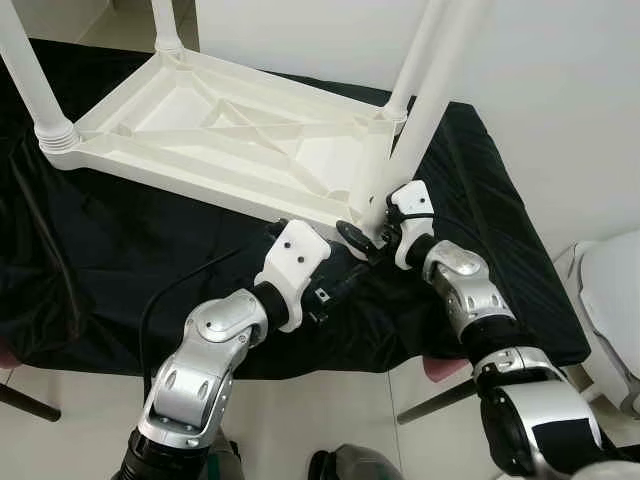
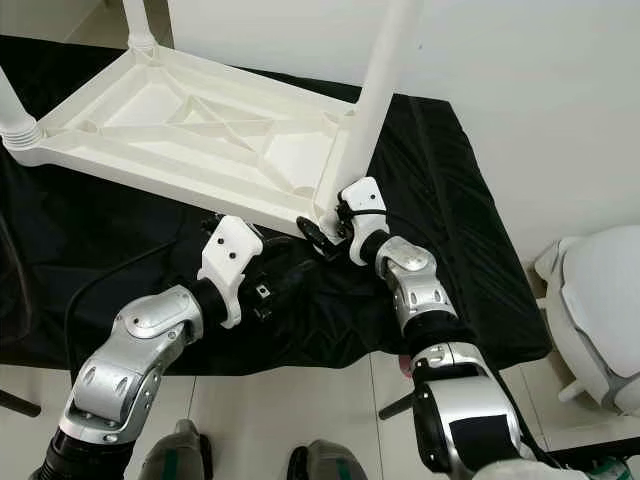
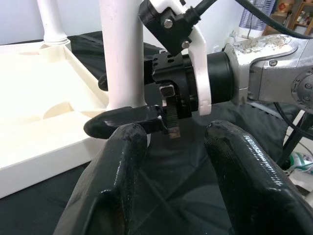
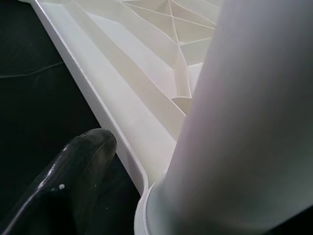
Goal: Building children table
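- On your black cloth (image 1: 120, 250), the upturned table top (image 1: 200, 130) lies.
- At 3 o'clock, your right gripper (image 1: 368, 222) is open around the leg (image 1: 425, 90).
- Your left gripper (image 3: 171, 147) hovers, fingers spread.

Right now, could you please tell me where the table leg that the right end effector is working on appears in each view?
Left eye view: the table leg rises from the tabletop's near right corner, right of centre.
Right eye view: same leg, near centre.
Left wrist view: upright post, left of centre.
Right wrist view: blurred column close up.
Shared landmark: the upturned white tabletop on black cloth.
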Motion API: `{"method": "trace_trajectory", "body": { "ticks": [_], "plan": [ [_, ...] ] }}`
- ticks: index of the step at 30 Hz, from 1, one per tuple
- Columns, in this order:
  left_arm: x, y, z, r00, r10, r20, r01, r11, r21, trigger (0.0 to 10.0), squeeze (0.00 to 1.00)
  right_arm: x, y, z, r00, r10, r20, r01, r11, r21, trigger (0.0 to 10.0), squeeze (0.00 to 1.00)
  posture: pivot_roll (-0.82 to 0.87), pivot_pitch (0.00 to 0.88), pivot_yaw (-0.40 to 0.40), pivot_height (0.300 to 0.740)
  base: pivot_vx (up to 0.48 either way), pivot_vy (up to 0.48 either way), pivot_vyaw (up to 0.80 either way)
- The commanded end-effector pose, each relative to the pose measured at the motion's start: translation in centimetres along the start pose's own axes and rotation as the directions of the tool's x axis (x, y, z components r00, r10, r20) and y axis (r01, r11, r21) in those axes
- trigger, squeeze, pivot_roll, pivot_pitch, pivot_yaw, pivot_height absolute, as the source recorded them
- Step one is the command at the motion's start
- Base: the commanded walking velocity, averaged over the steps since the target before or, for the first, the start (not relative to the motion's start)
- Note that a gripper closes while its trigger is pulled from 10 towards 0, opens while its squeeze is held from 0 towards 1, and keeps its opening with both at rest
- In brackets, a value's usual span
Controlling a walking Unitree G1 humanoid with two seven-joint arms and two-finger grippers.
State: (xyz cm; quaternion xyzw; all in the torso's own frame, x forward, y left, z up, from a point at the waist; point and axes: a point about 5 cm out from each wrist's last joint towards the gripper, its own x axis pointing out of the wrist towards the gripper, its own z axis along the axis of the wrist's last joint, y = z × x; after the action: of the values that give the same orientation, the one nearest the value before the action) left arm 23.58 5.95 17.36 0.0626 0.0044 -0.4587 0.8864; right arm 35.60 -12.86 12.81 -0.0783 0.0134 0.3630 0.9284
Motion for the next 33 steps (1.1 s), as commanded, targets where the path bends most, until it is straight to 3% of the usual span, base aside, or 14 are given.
{"method": "trace_trajectory", "body": {
  "ticks": [1, 7, 8, 26, 27, 33],
  "plan": [
    [0.2, 0.3, 0.2, 0.995, 0.095, 0.008, -0.095, 0.995, 0.0, 10.0, 0.0, 0.2, 0.6, -1.0, 0.998, 0.05, -0.036, -0.05, 0.999, 0.015, 10.0, 0.0, 0.06, 0.022, -0.127, 0.74, 0.0, 0.0, 0.0],
    [0.1, 0.3, 0.1, 0.995, 0.096, 0.006, -0.096, 0.995, -0.001, 10.0, 0.0, 0.2, 0.3, -1.3, 0.998, 0.037, -0.042, -0.036, 0.998, 0.042, 10.0, 0.0, 0.05, 0.026, -0.124, 0.74, 0.0, 0.0, 0.0],
    [0.2, 0.2, 0.2, 0.996, 0.092, 0.007, -0.092, 0.996, -0.001, 10.0, 0.0, 0.0, 0.0, -1.8, 0.998, 0.006, -0.056, -0.002, 0.997, 0.074, 0.0, 0.0, 0.05, 0.026, -0.124, 0.74, 0.0, 0.0, 0.0],
    [0.2, 0.0, 0.2, 0.997, 0.083, 0.007, -0.082, 0.997, -0.006, 10.0, 0.0, -1.1, -0.4, -2.8, 0.998, -0.059, -0.017, 0.061, 0.988, 0.144, 0.0, 0.0, 0.04, 0.037, -0.12, 0.74, 0.0, 0.0, 0.0],
    [0.2, 0.0, 0.2, 0.997, 0.083, 0.006, -0.083, 0.997, -0.009, 10.0, 0.0, -1.4, -0.6, -2.7, 0.985, -0.174, -0.009, 0.174, 0.974, 0.147, 10.0, 0.0, 0.04, 0.04, -0.123, 0.74, 0.0, 0.0, 0.0],
    [0.2, -0.1, 0.1, 0.997, 0.082, 0.005, -0.082, 0.997, -0.012, 10.0, 0.0, -1.9, -0.6, -2.2, 0.951, -0.308, 0.014, 0.303, 0.943, 0.136, 10.0, 0.0, 0.03, 0.041, -0.123, 0.74, 0.0, 0.0, 0.0]
  ]
}}
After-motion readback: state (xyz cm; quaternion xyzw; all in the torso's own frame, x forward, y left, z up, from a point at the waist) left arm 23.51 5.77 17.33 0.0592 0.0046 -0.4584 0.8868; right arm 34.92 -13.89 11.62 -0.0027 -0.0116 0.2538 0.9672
